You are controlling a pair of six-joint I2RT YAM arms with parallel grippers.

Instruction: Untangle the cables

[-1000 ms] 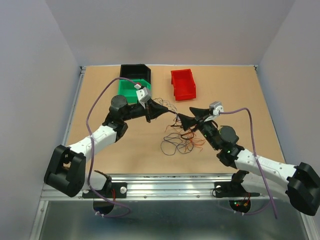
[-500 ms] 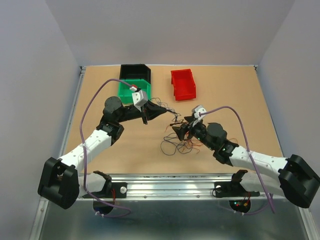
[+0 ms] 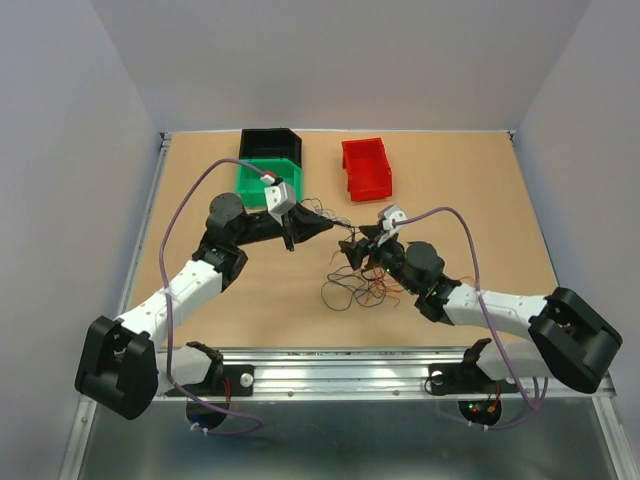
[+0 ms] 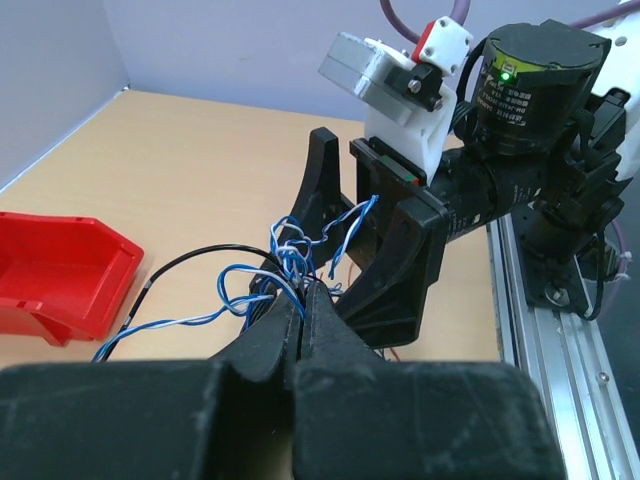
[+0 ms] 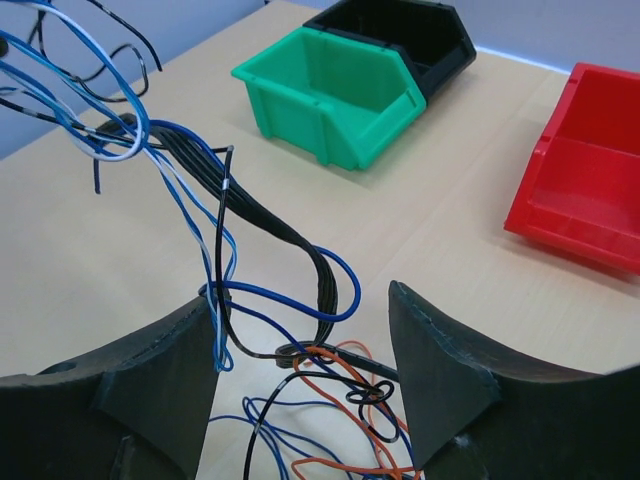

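The cables [image 3: 362, 285] are a clump of thin orange, black and blue wires on the table's middle. My left gripper [image 3: 333, 226] is shut on blue-and-white strands [image 4: 290, 262] and holds them up off the table. Its jaws are pressed together in the left wrist view [image 4: 302, 298]. My right gripper [image 3: 352, 252] is open just right of the left one. In the right wrist view [image 5: 300, 315] its fingers straddle a black bundle [image 5: 305, 245], a blue loop and orange wires [image 5: 350, 385], closed on nothing. It also shows in the left wrist view [image 4: 365, 230].
A green bin [image 3: 262, 178] and a black bin [image 3: 270, 143] stand at the back left. A red bin [image 3: 366, 167] stands at the back middle. The metal rail [image 3: 340, 375] runs along the near edge. Thick lilac arm cables [image 3: 195, 200] arc above both arms.
My right gripper has moved left and down onto the lifted wires, close to the left gripper. The left gripper has shifted slightly and still holds its strands.
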